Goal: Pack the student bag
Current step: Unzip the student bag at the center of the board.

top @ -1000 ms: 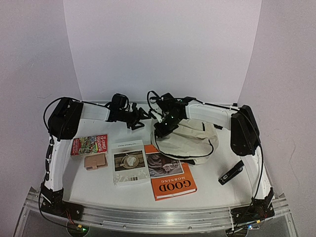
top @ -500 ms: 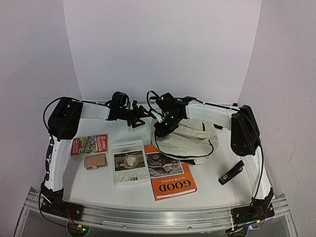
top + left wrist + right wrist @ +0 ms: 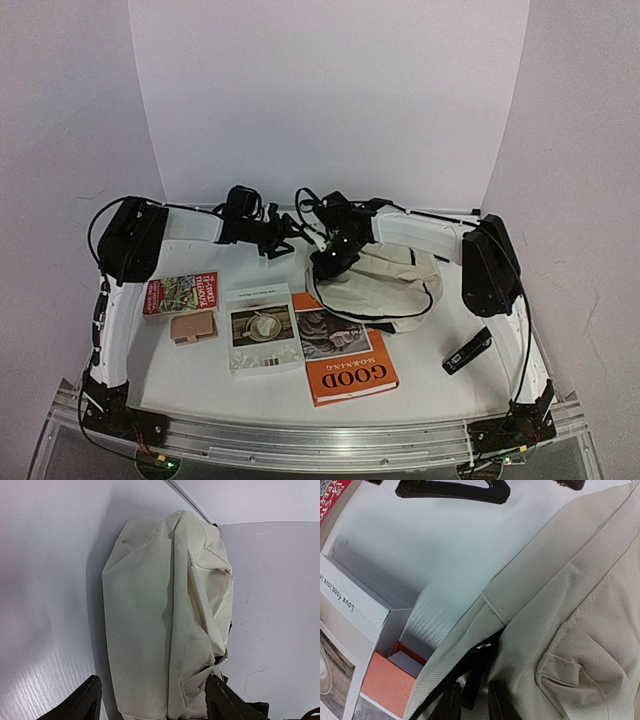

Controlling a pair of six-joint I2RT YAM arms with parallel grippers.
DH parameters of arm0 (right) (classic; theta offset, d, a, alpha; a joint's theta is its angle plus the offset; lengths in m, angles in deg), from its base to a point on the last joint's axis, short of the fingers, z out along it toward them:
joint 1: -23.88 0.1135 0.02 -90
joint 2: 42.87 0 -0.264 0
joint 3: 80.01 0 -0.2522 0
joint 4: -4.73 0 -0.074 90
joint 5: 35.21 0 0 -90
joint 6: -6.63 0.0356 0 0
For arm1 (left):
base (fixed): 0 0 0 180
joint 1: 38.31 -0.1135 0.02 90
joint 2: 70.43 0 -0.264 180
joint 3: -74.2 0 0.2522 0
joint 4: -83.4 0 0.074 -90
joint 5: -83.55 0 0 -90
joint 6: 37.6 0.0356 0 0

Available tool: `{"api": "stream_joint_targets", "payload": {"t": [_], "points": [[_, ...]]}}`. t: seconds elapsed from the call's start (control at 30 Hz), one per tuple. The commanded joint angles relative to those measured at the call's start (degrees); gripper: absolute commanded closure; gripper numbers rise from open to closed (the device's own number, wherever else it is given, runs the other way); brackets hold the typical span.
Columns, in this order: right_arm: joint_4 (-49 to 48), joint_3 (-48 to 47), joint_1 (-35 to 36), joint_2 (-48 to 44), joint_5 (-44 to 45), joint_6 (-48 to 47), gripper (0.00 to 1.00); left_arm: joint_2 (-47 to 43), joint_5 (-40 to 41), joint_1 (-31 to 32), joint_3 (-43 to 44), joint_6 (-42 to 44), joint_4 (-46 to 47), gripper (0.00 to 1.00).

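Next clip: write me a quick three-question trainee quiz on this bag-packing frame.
1. True or false: the left gripper is clamped on the bag.
2. Which book lies partly under the white book? A, red book; B, orange book; C, neither.
3. What sits between the fingers of the right gripper?
Key: 1, false: its jaws stand open. 2, C. 3, the bag's black zipper pull.
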Motion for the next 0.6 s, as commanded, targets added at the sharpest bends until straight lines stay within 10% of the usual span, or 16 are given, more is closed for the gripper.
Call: {"api": "stream_joint_targets", "payload": {"t": [0.0,0.57], "points": [[1.52,-1.37,0.1,2.0,2.07,-0.86,0.8,1.36,-0.43,0.19,2.88,-0.27,0.63,0.29],[3.18,-3.61,0.53,-2.1,3.44,-4.24,1.0,5.64,-1.39,2.26,6.48,-1.52,1.19,0.28]]}}
